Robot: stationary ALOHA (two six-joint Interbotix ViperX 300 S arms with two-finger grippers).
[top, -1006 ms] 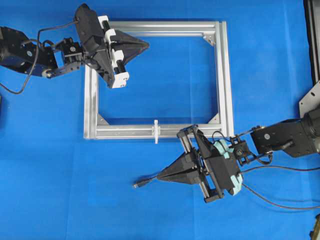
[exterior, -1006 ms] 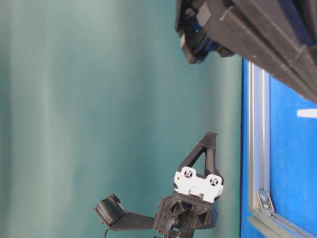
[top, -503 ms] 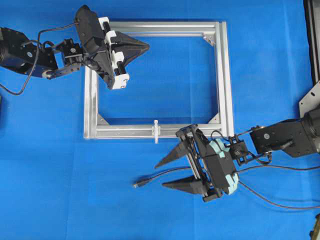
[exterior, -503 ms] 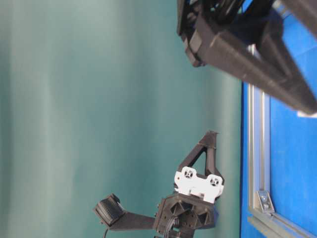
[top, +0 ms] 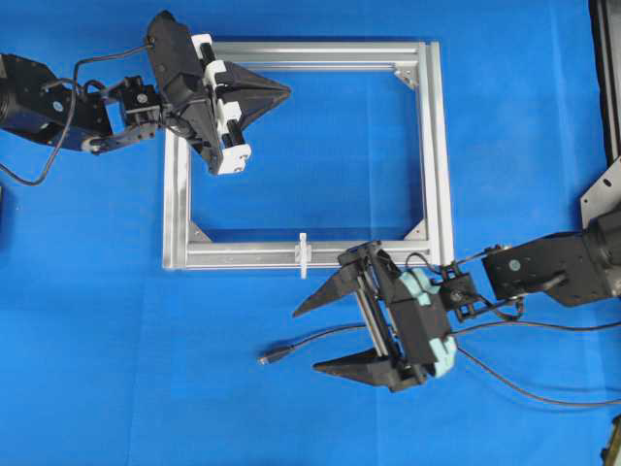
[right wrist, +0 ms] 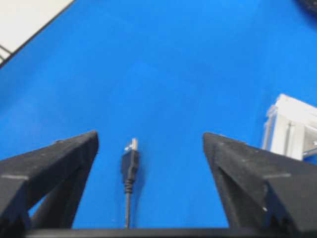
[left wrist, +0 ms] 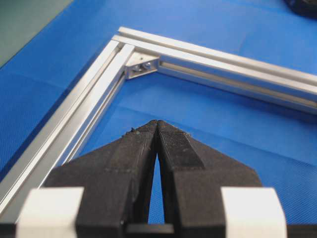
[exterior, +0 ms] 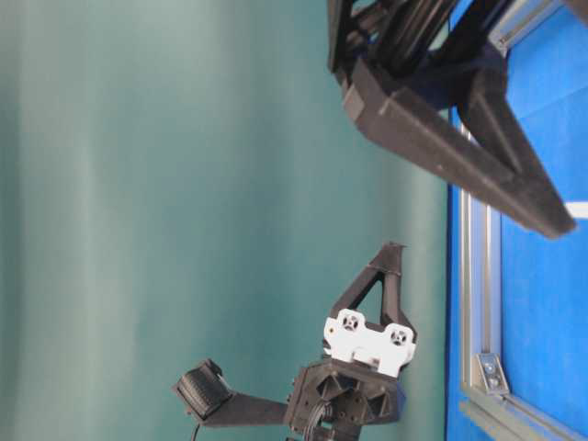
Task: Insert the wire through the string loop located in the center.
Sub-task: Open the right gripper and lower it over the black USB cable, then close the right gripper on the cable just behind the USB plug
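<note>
Below the frame (top: pixel 437 155) on the blue tabletop (top: pixel 116 369), the wire (top: pixel 301 344) lies loose between the spread fingers of the released right claw (top: pixel 303 340). The loop (top: pixel 303 254) sits across the near bar. Left claw (top: pixel 287 89) is clenched, empty. No writing is legible.

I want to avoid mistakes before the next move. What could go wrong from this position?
1. The right pincer stands open around the wire, whose plug lies flat on the cloth; closing could pinch it crooked or push it away.
2. The string loop is tiny and sits on the frame bar, so the plug may miss it or strike the bar.
3. The upper finger is close to that bar and might bump it.
</note>
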